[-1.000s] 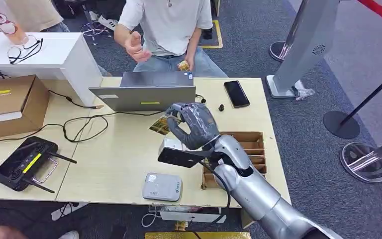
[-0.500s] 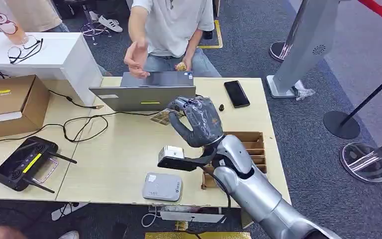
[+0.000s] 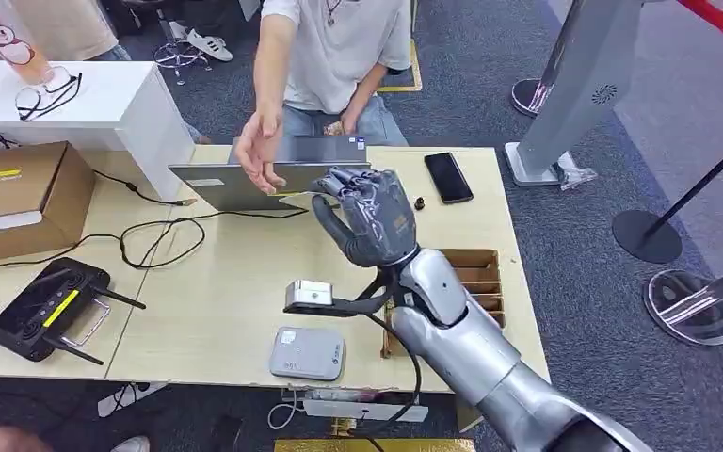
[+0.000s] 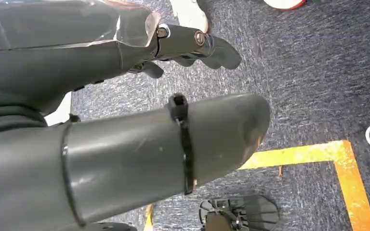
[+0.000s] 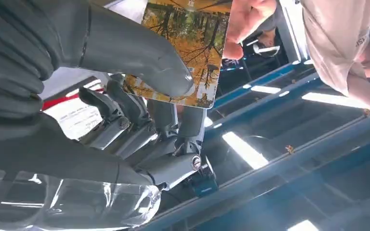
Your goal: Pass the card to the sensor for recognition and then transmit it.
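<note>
The table (image 3: 216, 311) takes up most of the room in front of the robot, with a person (image 3: 339, 47) sitting at its far side behind a half-open laptop (image 3: 245, 184). The robot's right arm (image 3: 461, 339) rises from the near edge, bent at the wrist so the right hand (image 3: 367, 221) stands upright over the table, palm toward the person. From the wrist camera, the thumb (image 5: 139, 57) presses the card (image 5: 192, 48) against the fingers behind it, so the card is pinched and held up in the air. The person's hand (image 3: 259, 151) reaches in just beside it, fingertips at the card's far edge. The left hand (image 4: 125, 120) hangs over carpet, fingers apart, holding nothing. A small white sensor (image 3: 308, 353) lies near the table's front edge.
</note>
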